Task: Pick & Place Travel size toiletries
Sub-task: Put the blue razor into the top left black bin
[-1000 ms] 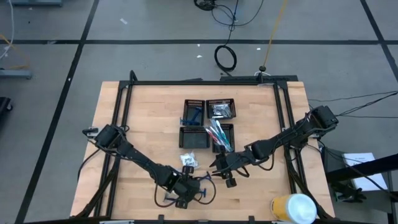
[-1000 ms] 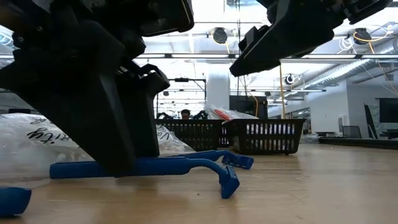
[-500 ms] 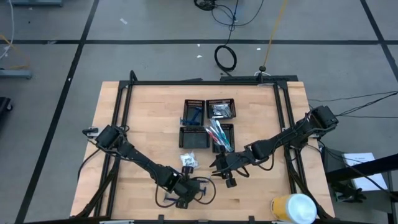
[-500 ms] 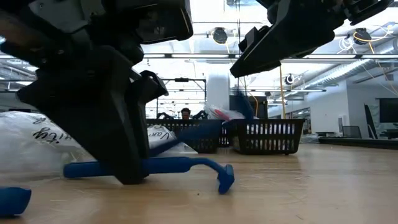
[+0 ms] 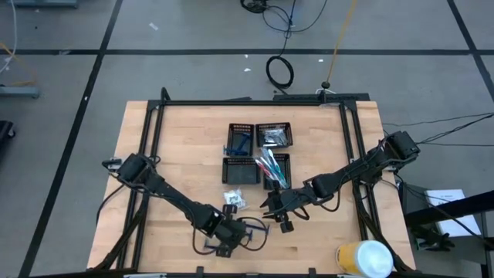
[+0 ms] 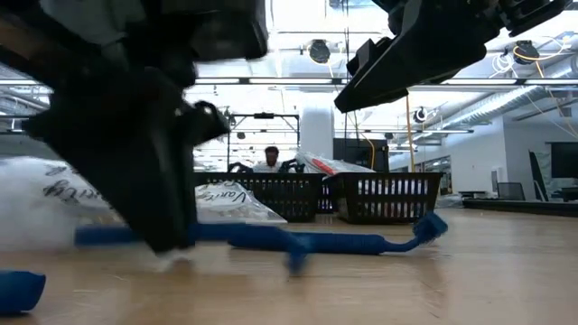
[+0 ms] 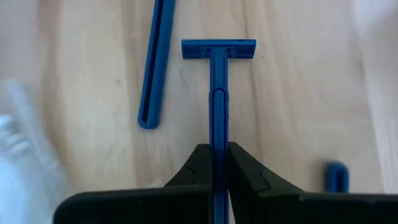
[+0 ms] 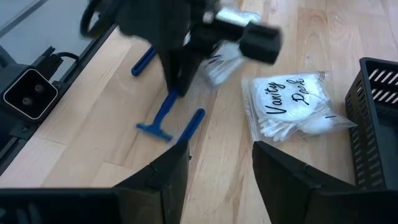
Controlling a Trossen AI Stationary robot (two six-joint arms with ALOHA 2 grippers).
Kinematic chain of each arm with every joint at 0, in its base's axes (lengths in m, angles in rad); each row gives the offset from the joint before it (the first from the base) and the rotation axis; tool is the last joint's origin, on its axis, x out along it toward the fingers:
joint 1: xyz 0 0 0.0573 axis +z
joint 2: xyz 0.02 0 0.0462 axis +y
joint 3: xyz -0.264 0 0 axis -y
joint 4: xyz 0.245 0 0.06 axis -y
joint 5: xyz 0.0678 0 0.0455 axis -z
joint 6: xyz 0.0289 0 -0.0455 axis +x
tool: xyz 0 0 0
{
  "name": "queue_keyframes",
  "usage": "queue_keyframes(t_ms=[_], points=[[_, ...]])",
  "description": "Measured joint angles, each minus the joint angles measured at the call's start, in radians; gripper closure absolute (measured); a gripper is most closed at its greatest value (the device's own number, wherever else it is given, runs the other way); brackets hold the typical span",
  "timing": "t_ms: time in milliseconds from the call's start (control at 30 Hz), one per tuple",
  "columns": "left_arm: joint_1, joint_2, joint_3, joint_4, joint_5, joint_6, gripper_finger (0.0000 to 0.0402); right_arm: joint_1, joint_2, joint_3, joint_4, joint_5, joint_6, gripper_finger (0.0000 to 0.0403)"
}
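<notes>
High view: the wooden worktop (image 5: 185,147) fills the middle of the frame, and the two dark arms reach in from its left and right sides toward the lower centre. At the bottom right edge stands a large yellow-and-white cylinder (image 5: 364,258). Four black mesh trays (image 5: 260,154) sit in a square just above centre; toothbrushes (image 5: 269,166) lie bunched in the lower right tray. Just below the lower left tray lies a white packet (image 5: 235,200).

The left claw (image 5: 228,244) is at the lower centre of the high view, low over the wood. In the left wrist view its fingers (image 7: 193,171) are closed tight on the handle of a blue razor (image 7: 217,87), whose head points toward the top of that frame; a second blue razor handle (image 7: 157,62) lies beside it at upper left, apart from it.

The right claw (image 5: 283,220) hangs just right of the packet, jaws parted and holding nothing; the right wrist view shows the printed packet (image 8: 292,106) at centre right.
</notes>
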Motion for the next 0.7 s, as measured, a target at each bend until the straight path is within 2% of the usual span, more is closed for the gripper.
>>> queue_keyframes(t_ms=[100, 267, 533, 700], points=[[-0.004, -0.058, -0.001, 0.014, -0.025, 0.028, 0.0392, 0.0, 0.0, 0.0, 0.0, 0.0, -0.001, 0.0238], [-0.01, -0.174, 0.002, 0.027, -0.141, 0.126, 0.0392, -0.002, -0.036, 0.0, -0.008, 0.003, -0.005, 0.0238], [0.007, -0.358, 0.004, 0.044, -0.357, 0.355, 0.0392, 0.003, -0.211, 0.0, -0.029, 0.005, -0.044, 0.0238], [0.099, -0.387, -0.017, 0.093, -0.367, 0.452, 0.0392, 0.018, -0.285, 0.0, -0.036, 0.007, -0.11, 0.0238]])
